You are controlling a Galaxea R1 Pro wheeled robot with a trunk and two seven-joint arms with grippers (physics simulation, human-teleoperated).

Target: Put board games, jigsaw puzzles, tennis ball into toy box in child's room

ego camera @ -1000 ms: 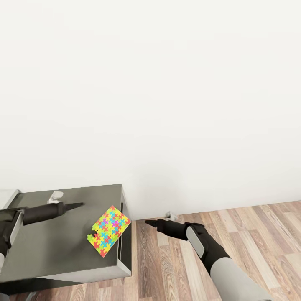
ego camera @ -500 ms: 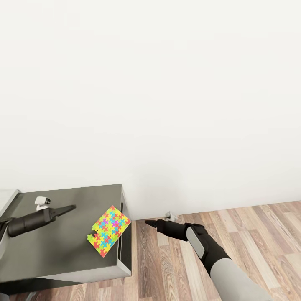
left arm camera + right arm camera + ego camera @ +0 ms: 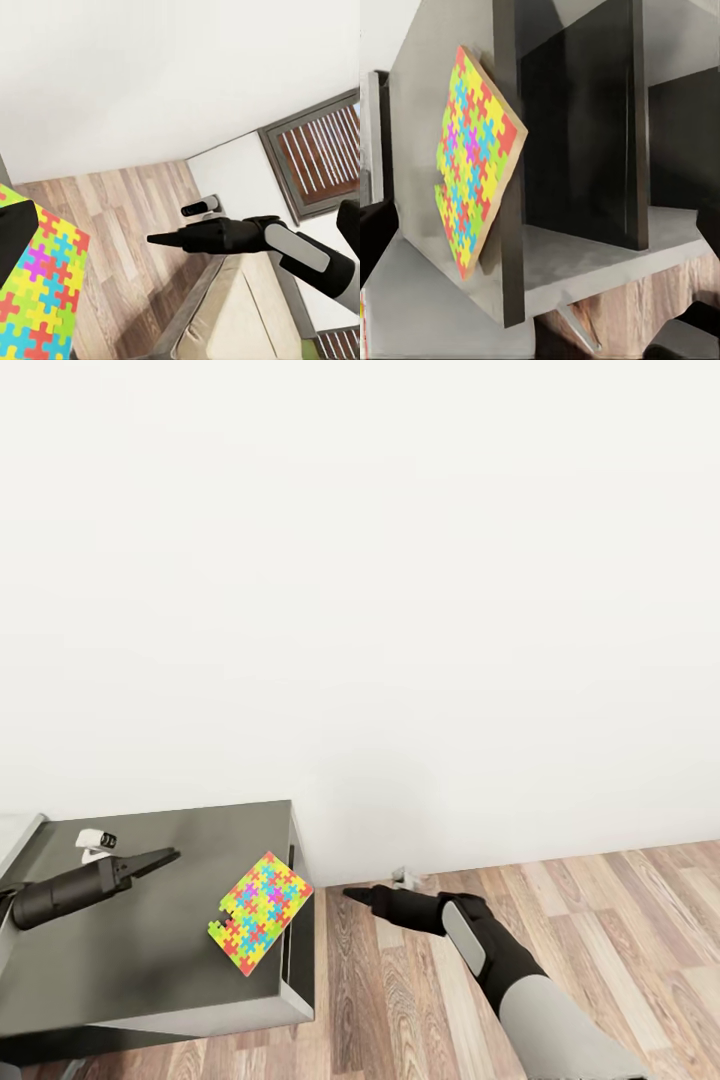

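Wall (image 3: 400,560): white, blank; no hazard.

Wood-plank floor (image 3: 560,920): likely landing place for anything nudged off the counter end.

Dark-grey counter (image 3: 130,950): low, open-sided; end panel and dark recess visible in the right wrist view. Risk: right forearm or fingers clipping that end panel on a sideways reach.

Jigsaw puzzle (image 3: 260,910): thin multicoloured square, flat on the counter top, one corner jutting past the end edge. Risk: a push from the left side sliding it off; thinness leaving fingers little to catch, hence scraping or a missed pinch.

Right gripper (image 3: 352,892): off the counter end, above the floor, near the overhanging corner, not touching; jaws wide open, empty.

Left gripper (image 3: 165,856): above the counter top, apart from the puzzle; jaws wide open, empty. Risk: both arms converging on one piece and colliding.
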